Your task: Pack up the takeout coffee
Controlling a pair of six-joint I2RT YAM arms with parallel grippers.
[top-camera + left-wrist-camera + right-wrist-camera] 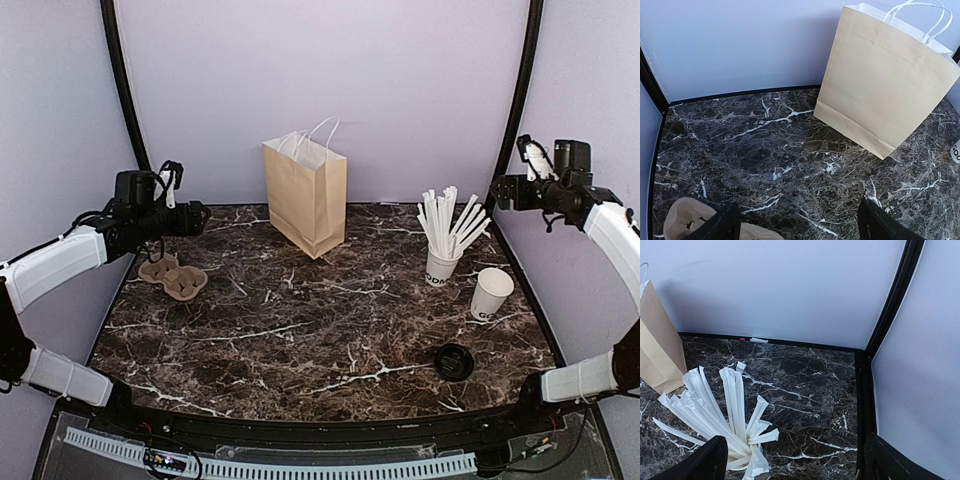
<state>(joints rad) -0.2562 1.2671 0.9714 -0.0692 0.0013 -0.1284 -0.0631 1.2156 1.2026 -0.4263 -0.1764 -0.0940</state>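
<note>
Cup [491, 293] stands upright near the right edge of the tabletop [300, 330], about mid-depth, with its top uncovered. Lid [454, 361] lies flat and apart from it, toward the near-right corner. Straw cup [440, 265] is just beside the cup on its far-left side; can't tell if they touch. Bag [305, 195] is upright at the far edge, centre, mouth and handles up. Carrier [172, 278] sits near the left edge. Left jaws are wide with nothing between them, hovering over the carrier. Right jaws are wide and empty, high near the far-right corner, beyond the straws [735, 410]. Nothing is gripped, so packing looks not yet begun. Right arm [615, 235] seems the natural one for the first reach, whether to the cup or the lid. For the cup, come down from the near-right side, away from the straw cup, and pinch low on the wall so the paper rim doesn't crush. The lid is thin and flat, so it likely needs jaws straight down across its rim. Right edge and frame post are close behind the cup, leaving little swing room there. The middle of the tabletop between carrier, bag and cup gives an open path. The bag is light and may tip if nudged at its mouth, so left arm [55, 265] could steady it.
</note>
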